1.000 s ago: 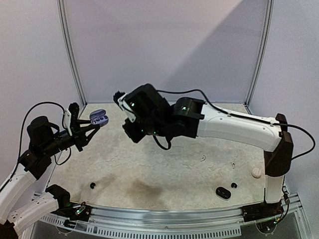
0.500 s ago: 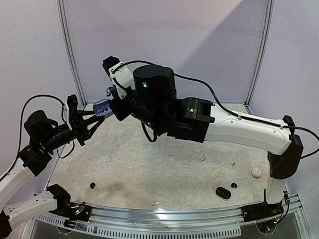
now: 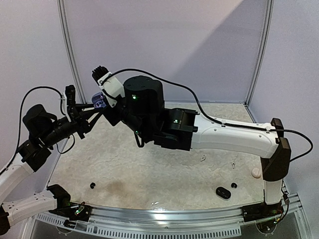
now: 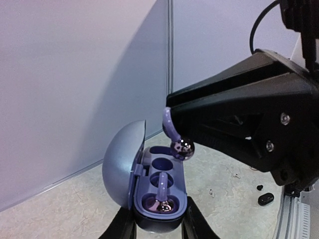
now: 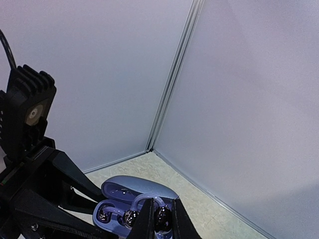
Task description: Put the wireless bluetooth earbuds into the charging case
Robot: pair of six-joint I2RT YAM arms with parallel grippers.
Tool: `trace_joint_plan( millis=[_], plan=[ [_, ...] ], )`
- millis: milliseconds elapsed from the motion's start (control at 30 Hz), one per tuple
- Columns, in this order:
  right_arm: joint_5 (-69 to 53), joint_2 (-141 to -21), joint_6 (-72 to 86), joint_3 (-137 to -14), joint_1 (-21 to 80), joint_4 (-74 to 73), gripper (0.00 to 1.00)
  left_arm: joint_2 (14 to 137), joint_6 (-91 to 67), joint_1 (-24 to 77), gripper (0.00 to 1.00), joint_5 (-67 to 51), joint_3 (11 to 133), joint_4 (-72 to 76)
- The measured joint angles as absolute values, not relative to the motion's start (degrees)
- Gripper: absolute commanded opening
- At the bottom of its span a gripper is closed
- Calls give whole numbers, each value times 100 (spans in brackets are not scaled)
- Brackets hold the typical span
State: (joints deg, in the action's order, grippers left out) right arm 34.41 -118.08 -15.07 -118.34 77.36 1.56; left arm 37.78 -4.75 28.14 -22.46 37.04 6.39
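My left gripper (image 4: 158, 226) is shut on the base of an open purple charging case (image 4: 172, 186), held in the air at the far left (image 3: 99, 103) with its lid (image 4: 122, 169) swung to one side. One purple earbud (image 4: 162, 199) with a hook lies in the case's near slot. My right gripper (image 5: 159, 219) is shut on a second purple earbud (image 4: 180, 147), whose shiny head hangs just over the far slot. The right wrist view shows this held earbud (image 5: 160, 220) between the fingers, directly above the case (image 5: 134, 186).
A black case (image 3: 223, 192) and a small black bud (image 3: 234, 185) lie at the near right of the table, a white piece (image 3: 256, 172) beside the right arm's base. Another black bud (image 3: 92, 185) sits near left. The side and back walls meet just behind the case.
My right arm has swung up and left, bringing its earbud from lower down beside the case to just over it. My left gripper has lifted the case a little.
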Motion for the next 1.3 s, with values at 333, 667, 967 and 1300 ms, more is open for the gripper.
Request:
trace_joint_plan(
  millis=[333,667,967,1300],
  plan=[
    [3717,-11974,-1787,-11834,7736,370,0,3776,-832,2823,0,-2134,3782,607],
    [3929,-12025,-1903,-11834,7736,456,0,3774,-923,2823,0,-2150,3800,563],
    [4003,-12197,-1986,-11909,7736,687,0,3791,-1009,2825,0,-2150,3800,502],
    [4025,-12243,-2003,-11928,7736,690,0,3787,-1013,2825,0,-1962,3800,458]
  ],
)
